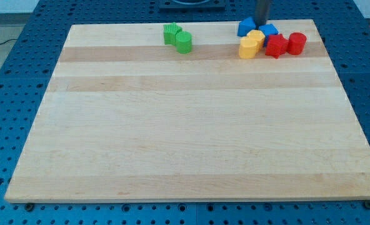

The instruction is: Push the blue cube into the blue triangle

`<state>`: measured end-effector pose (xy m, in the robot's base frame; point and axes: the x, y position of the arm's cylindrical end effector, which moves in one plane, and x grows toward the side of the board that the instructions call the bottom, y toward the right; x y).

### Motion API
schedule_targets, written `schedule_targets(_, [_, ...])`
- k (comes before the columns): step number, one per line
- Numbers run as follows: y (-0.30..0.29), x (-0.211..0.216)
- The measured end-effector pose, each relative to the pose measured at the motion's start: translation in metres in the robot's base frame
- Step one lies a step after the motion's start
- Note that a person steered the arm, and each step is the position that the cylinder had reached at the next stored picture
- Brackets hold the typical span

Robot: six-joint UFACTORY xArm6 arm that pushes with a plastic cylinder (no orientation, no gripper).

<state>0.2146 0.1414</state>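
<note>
Pale, smooth, matt wood with banded grain forms the board [191,125] on a blue perforated metal table [22,56], while the blue [246,26], yellow [250,45], red [285,44] and green [177,37] blocks look like slightly glossy plastic beside my dark, dull rod [262,9].

Scene evenly, brightly lit from overhead; only soft, short shadows cast beneath blocks. Mild sheen seen on wooden board [191,125]. Focus slightly soft throughout; little edge distortion noted.
</note>
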Motion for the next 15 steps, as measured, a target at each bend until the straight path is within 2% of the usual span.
schedule_targets(2, [-0.075,0.022])
schedule_targets(3, [-0.070,0.022])
schedule_targets(5, [-0.003,0.006])
schedule_targets(6, [0.034,-0.023])
schedule_targets(7, [0.041,-0.023])
schedule_targets(10, [0.202,-0.021])
schedule_targets(11, [0.204,-0.019])
schedule_targets(12, [0.203,0.010])
schedule_targets(13, [0.202,0.060])
schedule_targets(14, [0.166,0.079])
schedule_targets(15, [0.120,0.076])
